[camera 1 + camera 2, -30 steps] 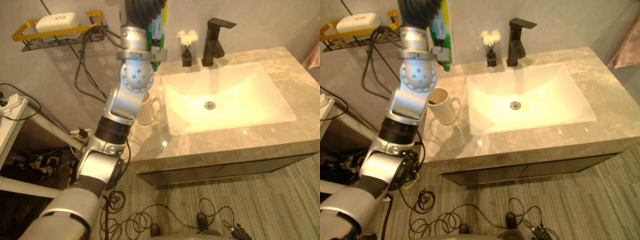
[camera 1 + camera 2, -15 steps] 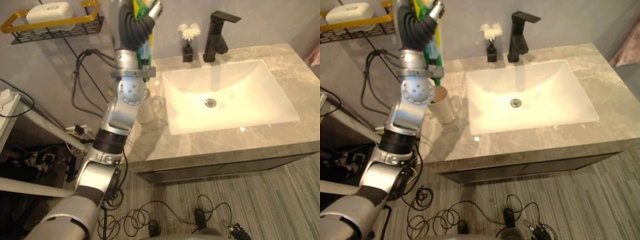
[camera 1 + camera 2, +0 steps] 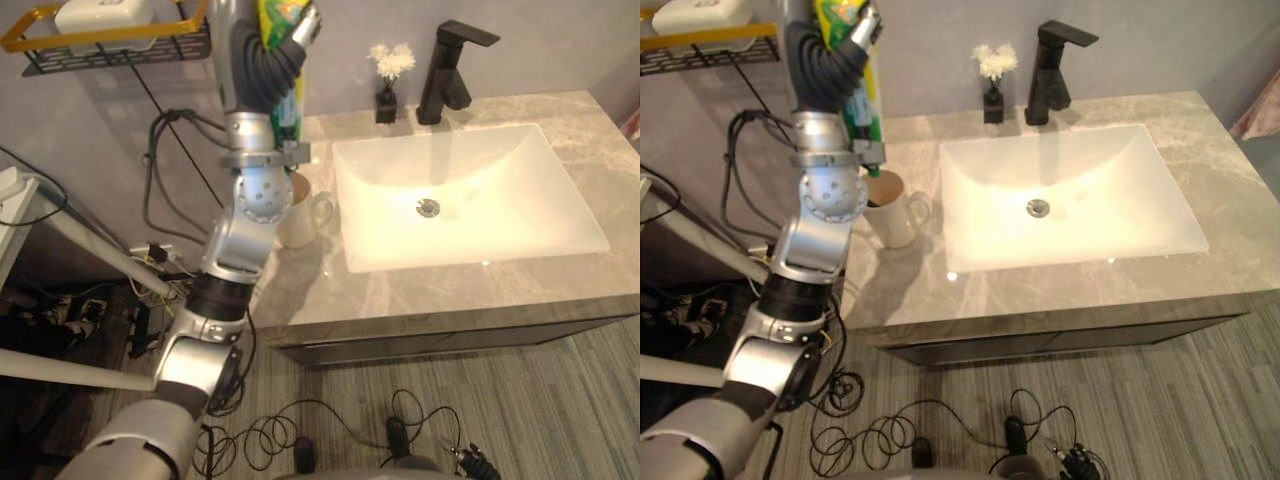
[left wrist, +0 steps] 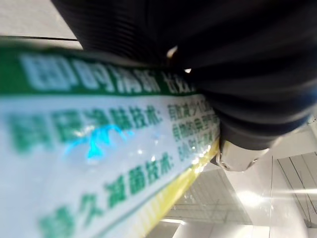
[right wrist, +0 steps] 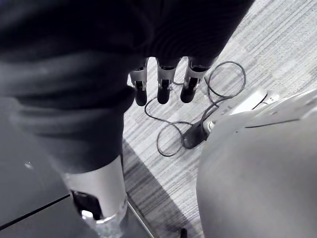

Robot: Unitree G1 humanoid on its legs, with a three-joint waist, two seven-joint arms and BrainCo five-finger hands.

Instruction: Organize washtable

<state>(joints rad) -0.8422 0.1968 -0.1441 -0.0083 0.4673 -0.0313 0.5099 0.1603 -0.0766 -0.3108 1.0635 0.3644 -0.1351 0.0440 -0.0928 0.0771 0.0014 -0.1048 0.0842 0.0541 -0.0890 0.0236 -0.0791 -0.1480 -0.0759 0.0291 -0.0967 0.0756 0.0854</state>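
- The robot's left hand (image 3: 268, 50) is raised high beside the wall, its fingers clenched round a green, white and yellow toothpaste tube (image 3: 864, 95) held roughly upright.
- The tube's lower end hangs just above a cream mug (image 3: 303, 212), which stands upright on the grey marble tabletop (image 3: 440, 285), just left of the basin (image 3: 470, 160).
- In the left wrist view, the tube's printed side (image 4: 89, 148) lies pressed against the hand's dark ribbed cover.
- A black faucet (image 3: 448, 72) and a small dark vase of white flowers (image 3: 388, 78) stand at the back edge of the tabletop.
- A yellow-railed wire shelf (image 3: 110, 40) on the wall carries a white soap box (image 3: 100, 12).
- The right hand (image 5: 161, 87) hangs over the striped floor (image 5: 277, 54), fingers loose, holding nothing.
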